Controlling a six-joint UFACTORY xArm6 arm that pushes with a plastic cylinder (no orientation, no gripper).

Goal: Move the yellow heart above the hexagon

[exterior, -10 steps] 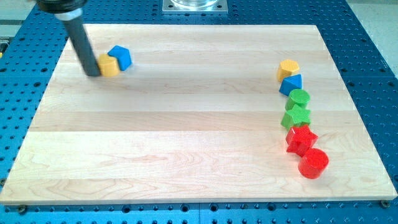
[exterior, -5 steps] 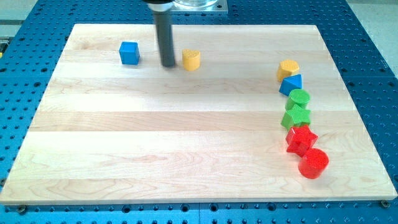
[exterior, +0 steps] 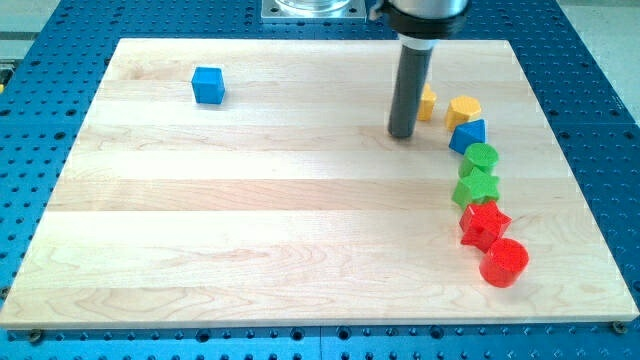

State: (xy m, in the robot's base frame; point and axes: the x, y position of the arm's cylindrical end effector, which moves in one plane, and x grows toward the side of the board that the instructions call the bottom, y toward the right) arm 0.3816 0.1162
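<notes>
No fingers on this rig, just a rod, so nothing grips; my tip (exterior: 402, 134) sits just left of and slightly below the yellow heart (exterior: 427, 103), which is half hidden behind the rod near the worktop (exterior: 250, 220) top-right corner; yellow hexagon (exterior: 463, 110) just right of the heart, not touching; the heart probably needs pushing toward the top edge, then right.
</notes>
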